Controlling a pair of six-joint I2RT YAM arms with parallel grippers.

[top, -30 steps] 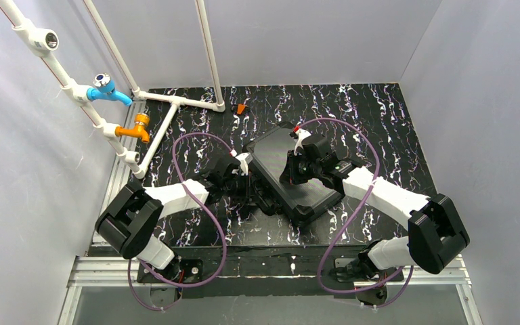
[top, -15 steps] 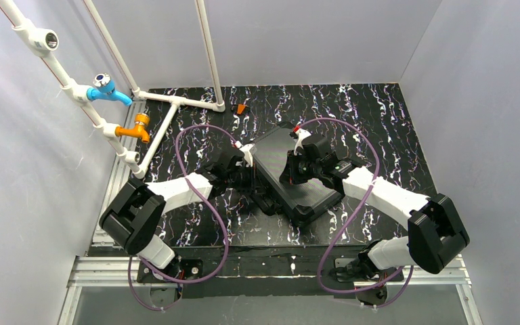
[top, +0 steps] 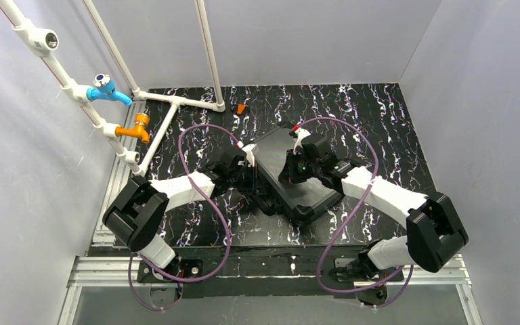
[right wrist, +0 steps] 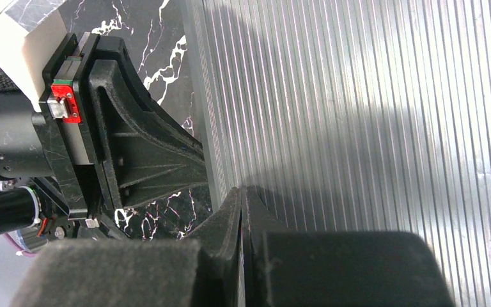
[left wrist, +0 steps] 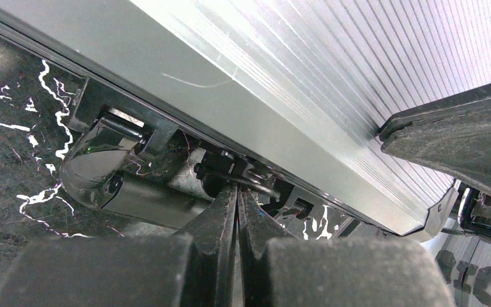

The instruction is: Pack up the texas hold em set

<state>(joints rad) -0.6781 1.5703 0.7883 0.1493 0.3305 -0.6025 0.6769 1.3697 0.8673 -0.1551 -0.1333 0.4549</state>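
Near edge of the table (top: 379,122): two arm bases, one left, one right, both arms reaching inward to the middle.

Item under task: one briefcase (top: 309,193), silver-grey, rectangular, hard-shelled. It lies flat at the middle of the table, turned diagonally to the table edges. The lid is down. Its top face is finely ribbed and reads silver-grey under the light in both wrist views. Corners and edge trim are black. One glossy black handle (left wrist: 112,185) sits on the side wall facing the left arm, folded low against the table. Contents are not visible.

Left gripper (top: 247,172): positioned at the briefcase's handle side, low, near the table surface. Jaws are pressed together with nothing between them. In the left wrist view the fingertips (left wrist: 230,204) point at small black hardware just beside the handle. Contact with it cannot be confirmed.

Right gripper (top: 291,172): over the lid, near the edge on the handle side. Jaws are pressed together, holding nothing. The closed tips appear to rest on the ribbed face, just inside that edge. The two grippers stand near each other, apart.

Far edge: one small orange object (top: 242,108), too small to identify. Far left corner: one white pipe frame (top: 176,100), carrying two taps, one blue (top: 105,88) and one orange (top: 137,127).
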